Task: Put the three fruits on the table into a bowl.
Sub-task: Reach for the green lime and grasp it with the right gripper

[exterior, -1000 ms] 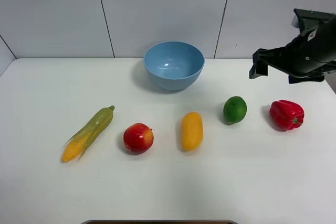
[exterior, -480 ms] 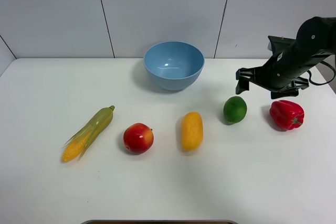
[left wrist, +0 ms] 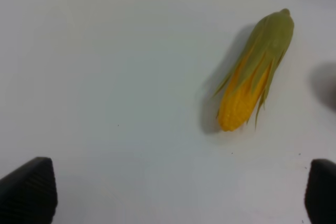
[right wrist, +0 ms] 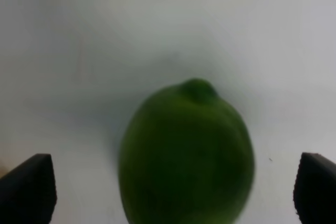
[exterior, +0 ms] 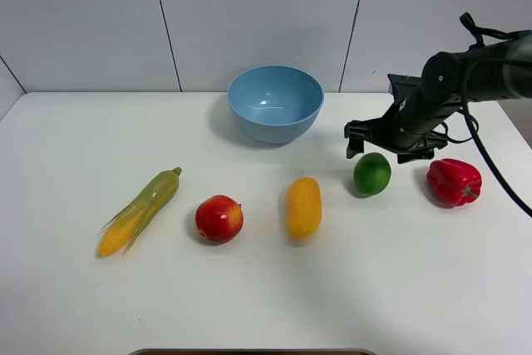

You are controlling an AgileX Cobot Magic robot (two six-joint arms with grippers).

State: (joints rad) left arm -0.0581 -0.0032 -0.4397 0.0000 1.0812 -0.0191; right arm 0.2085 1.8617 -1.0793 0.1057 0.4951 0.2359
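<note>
**Three to place, none placed**

None of the three fruits is found in the bowl (exterior: 274,126), which stands empty at the far middle of the worktop (exterior: 249,297). The lime (exterior: 371,174) lies right of centre. The mango (exterior: 303,207) is set to its left and a little nearer, and the apple (exterior: 219,219) further left again. All three rest on the worktop, well apart from the bowl, so the whole task is judged to be left: three pick-ups and three drops.

The right pincer (exterior: 378,145) is held just over the far side of the lime with its jaws spread wide. In the right wrist view the lime is seen between the two fingertips, with white worktop showing on either side. Nothing is clamped, and no contact can be made out. The lime is judged to be the first fruit aimed at.

The left pincer (left wrist: 173,192) is shown only in its own wrist view, jaws wide apart and nothing between them, with the corn cob (left wrist: 254,74) on the worktop beyond. The red pepper (exterior: 454,181) lies just right of the lime and is not wanted.
</note>
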